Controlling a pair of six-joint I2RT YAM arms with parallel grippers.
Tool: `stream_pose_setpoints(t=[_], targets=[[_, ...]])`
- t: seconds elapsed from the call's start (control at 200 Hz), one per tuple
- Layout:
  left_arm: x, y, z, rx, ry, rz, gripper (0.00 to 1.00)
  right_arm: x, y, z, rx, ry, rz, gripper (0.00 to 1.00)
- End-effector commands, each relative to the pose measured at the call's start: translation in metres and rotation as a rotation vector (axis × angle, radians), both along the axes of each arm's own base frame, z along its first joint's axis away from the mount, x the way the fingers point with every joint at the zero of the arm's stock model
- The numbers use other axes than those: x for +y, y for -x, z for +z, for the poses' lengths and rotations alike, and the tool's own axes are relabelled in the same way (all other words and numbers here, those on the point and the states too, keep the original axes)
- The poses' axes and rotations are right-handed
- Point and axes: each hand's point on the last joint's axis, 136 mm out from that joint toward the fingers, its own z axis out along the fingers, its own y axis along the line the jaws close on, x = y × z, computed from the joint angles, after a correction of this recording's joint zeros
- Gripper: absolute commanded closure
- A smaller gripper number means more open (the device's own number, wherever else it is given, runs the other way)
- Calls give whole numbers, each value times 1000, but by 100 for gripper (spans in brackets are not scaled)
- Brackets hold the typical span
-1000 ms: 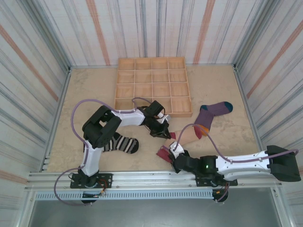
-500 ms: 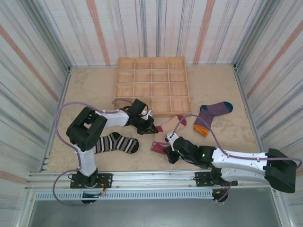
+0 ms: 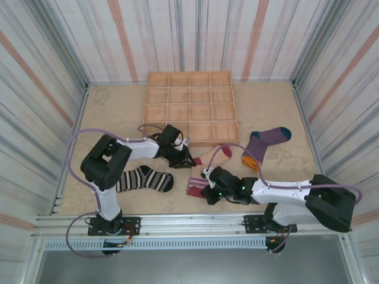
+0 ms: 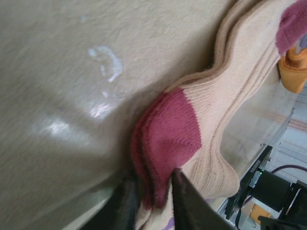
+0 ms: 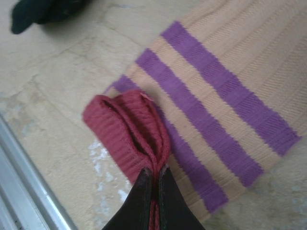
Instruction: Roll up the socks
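Black-and-white striped sock (image 3: 145,179) lies flat on the left, untouched, nothing gripping it. Left gripper (image 3: 182,160) is down on the tan sock (image 3: 208,157). In the left wrist view its jaws are opening around the edge of the dark red patch (image 4: 168,132), fabric bunched between the fingers (image 4: 125,206). The tan sock runs diagonally just in front of the wooden tray (image 3: 235,112). Right gripper (image 3: 200,188) is at the sock's near end, jaws pressed together on the dark red cuff (image 5: 129,134), with purple stripes just behind it. Purple sock (image 3: 265,142) is well apart on the right, flat. My read: first sock, held only at the cuff end, roll not started. Next move needs the right gripper to turn the cuff over toward the far end while the left gripper anchors, keeping the fabric taut so the roll stays tight.
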Motion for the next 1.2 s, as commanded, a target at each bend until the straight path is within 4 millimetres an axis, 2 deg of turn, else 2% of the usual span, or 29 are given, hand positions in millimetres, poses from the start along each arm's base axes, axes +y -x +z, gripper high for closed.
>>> stream_pose_setpoints(t=[0.0,0.16,0.225,0.411,0.536,0.636,0.746,0.957,1.092,1.197], targets=[[13,-2,11,-24,-37,34,69,5,5,-5,93,-26,-6,100],[14,5,40,-79,-4,33,42,4,0,-10,138,-32,-24,100],[13,14,49,-89,12,36,38,1,-4,-11,147,-33,-46,100],[11,51,55,-90,17,56,39,-5,-13,-18,188,5,-107,100],[10,76,51,-89,-9,93,46,-2,-14,-26,232,30,-118,100],[14,88,43,-70,-18,157,52,0,-14,-31,257,56,-124,100],[25,93,36,-54,-27,246,55,0,-17,-33,267,72,-150,100],[56,94,29,-86,-62,460,52,2,-20,-31,289,65,-203,100],[58,92,25,-81,-52,548,51,1,-21,-33,296,67,-225,100],[55,92,30,-125,-63,623,51,2,-23,-32,305,74,-242,100]])
